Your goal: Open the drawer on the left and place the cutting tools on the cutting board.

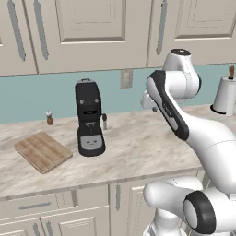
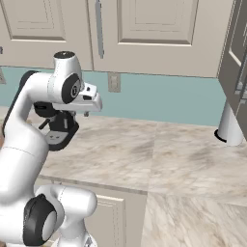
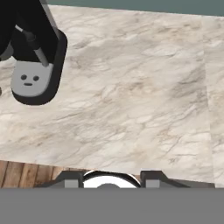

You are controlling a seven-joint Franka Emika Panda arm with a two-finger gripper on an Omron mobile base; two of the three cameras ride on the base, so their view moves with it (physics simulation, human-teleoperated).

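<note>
Your drawer (image 1: 34,206) sits shut below the counter (image 1: 138,147) edge, down and left of the coffee machine (image 1: 89,118); its rigid front should slide straight, so hook the grey bar handle (image 1: 34,205) mid-length. The cutting board (image 1: 43,151) lies flat just left of the machine, bare. The knife and peeler, presumably inside, should be light, slim and slippery; take them by their handles. The pincer (image 3: 111,183) hangs above the counter right of the machine; it is parted wide. A pepper mill (image 1: 49,118) stands behind the board.
</note>
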